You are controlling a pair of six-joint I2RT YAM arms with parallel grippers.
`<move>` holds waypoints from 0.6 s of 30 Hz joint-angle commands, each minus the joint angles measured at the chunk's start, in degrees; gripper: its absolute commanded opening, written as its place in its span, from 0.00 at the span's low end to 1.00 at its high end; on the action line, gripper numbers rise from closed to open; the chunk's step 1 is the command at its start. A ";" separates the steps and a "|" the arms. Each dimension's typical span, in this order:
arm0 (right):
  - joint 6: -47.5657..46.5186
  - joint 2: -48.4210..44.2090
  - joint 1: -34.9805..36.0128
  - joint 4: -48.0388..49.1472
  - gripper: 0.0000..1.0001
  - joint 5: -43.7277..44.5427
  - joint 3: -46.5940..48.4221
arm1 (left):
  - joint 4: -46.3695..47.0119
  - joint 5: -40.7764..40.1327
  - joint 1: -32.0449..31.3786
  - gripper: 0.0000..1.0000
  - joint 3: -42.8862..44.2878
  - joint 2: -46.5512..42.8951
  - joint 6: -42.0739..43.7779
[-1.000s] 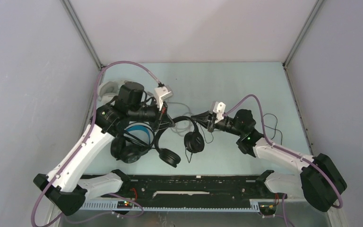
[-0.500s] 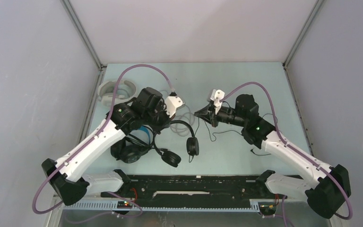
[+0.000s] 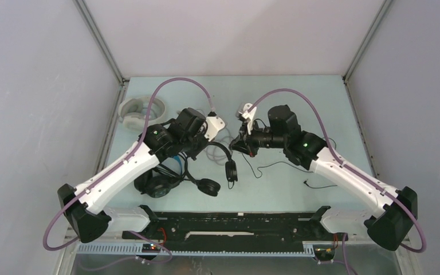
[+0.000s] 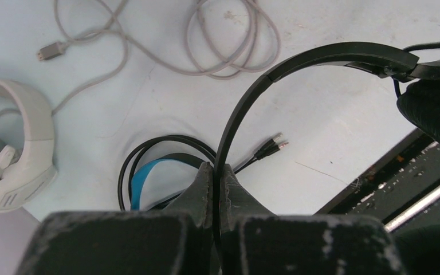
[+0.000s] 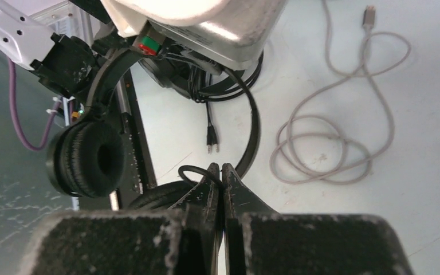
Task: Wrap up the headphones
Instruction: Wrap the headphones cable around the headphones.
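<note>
The small thin black on-ear headphones (image 3: 222, 150) are at the middle of the pale blue-green table (image 3: 303, 97), between my two arms. My left gripper (image 4: 216, 169) is closed tight on their slim headband, pinching it near the middle. In the left wrist view the band arcs up and off to the right, ending at a padded black ear cup (image 4: 435, 109) near the dark rail (image 3: 235, 220) along the table's near edge.

My right gripper (image 5: 219, 169) is clamped shut too, with a thin black cord (image 5: 189, 169) looping out from its tips. I take that for this pair's own cord, though the wrist view is too cluttered for me to trace it. From above, a loose black lead (image 3: 281, 164) trails over the table to the right and ends in a small plug (image 3: 306, 183).

Just left of the thin pair, partly under my left arm, lie the black over-ear headphones with the blue headband (image 3: 161, 184). The blue strip shows just behind the left fingers in the wrist view.

The bulky white over-ear headphones (image 3: 133, 112) rest near the far left corner, well apart from the thin pair. Their grey cable (image 4: 229, 40) lies in loose coils on the table beyond both grippers, its flat connector (image 4: 48, 52) lying free.
</note>
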 commanded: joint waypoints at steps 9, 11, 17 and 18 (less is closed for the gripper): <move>19.00 5.01 3.94 -9.82 0.00 -2.21 9.74 | 2.48 -17.19 -0.25 0.00 4.10 3.55 -11.44; 21.78 5.42 4.27 -8.75 0.00 -2.59 9.90 | 2.86 -19.83 -0.23 0.00 4.63 3.81 -13.88; 30.23 6.44 4.42 -2.88 0.01 -5.51 9.96 | 4.36 -26.40 -0.23 0.00 5.70 3.58 -18.03; 31.03 6.56 4.47 -2.25 0.01 -5.36 9.96 | 4.69 -26.68 -0.22 0.00 5.62 3.48 -18.07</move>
